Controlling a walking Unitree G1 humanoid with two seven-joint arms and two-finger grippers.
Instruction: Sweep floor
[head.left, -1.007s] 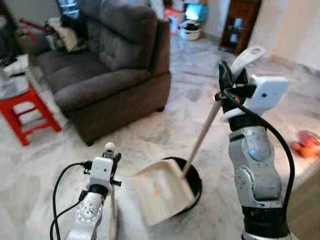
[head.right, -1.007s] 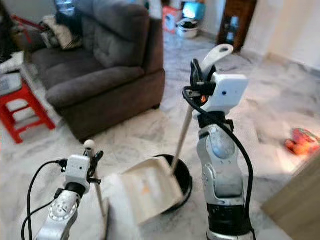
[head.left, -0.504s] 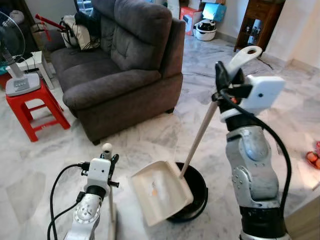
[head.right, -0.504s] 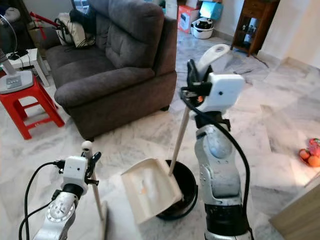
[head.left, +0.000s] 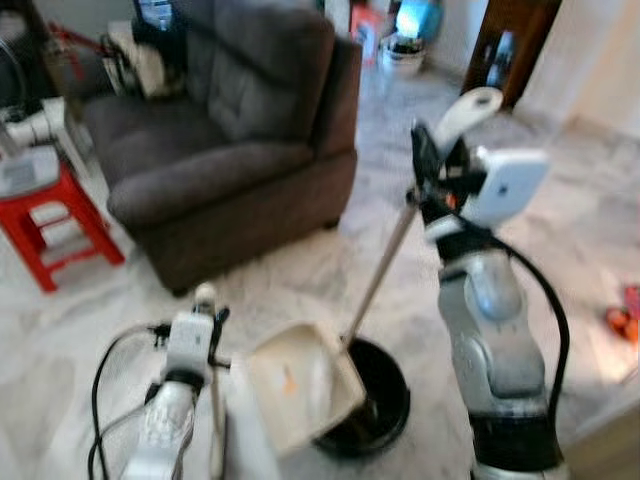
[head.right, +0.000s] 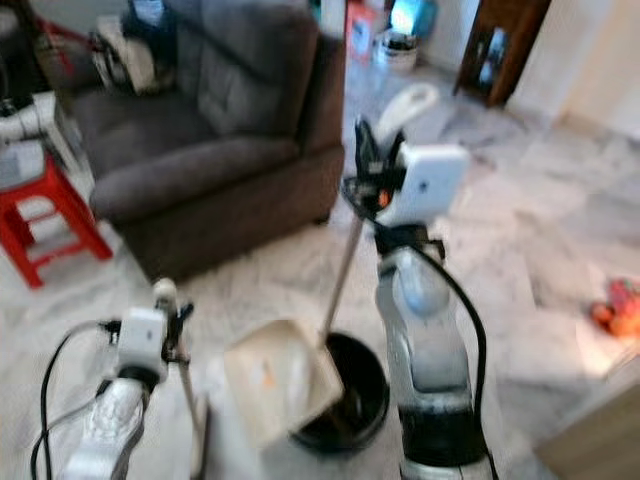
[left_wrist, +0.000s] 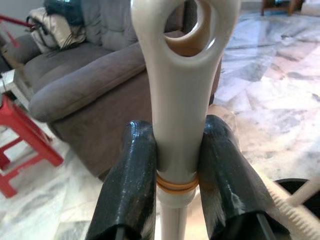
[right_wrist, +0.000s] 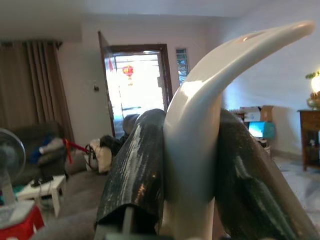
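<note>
My left gripper (head.left: 204, 322) is low at the front left, shut on the cream broom handle (left_wrist: 179, 100), whose top end has a hole in it. The stick (head.left: 214, 420) runs down towards the floor. Higher on the right, my right gripper (head.left: 436, 168) is shut on the curved white grip (right_wrist: 200, 100) of the long dustpan handle (head.left: 380, 268). The cream dustpan scoop (head.left: 298, 388) hangs tilted, with an orange speck inside it. It overlaps the left rim of a round black bin (head.left: 388, 398) on the marble floor.
A grey sofa (head.left: 230, 130) stands ahead on the left. Beside it is a red stool (head.left: 50, 222) with a fan on top. Orange items (head.left: 622, 318) lie on the floor at the right. A dark wooden cabinet (head.left: 505, 45) stands at the back.
The whole picture has shifted a little and blurred, so the camera moved. Both grippers keep their hold, and the dustpan stays tilted at the black bin.
</note>
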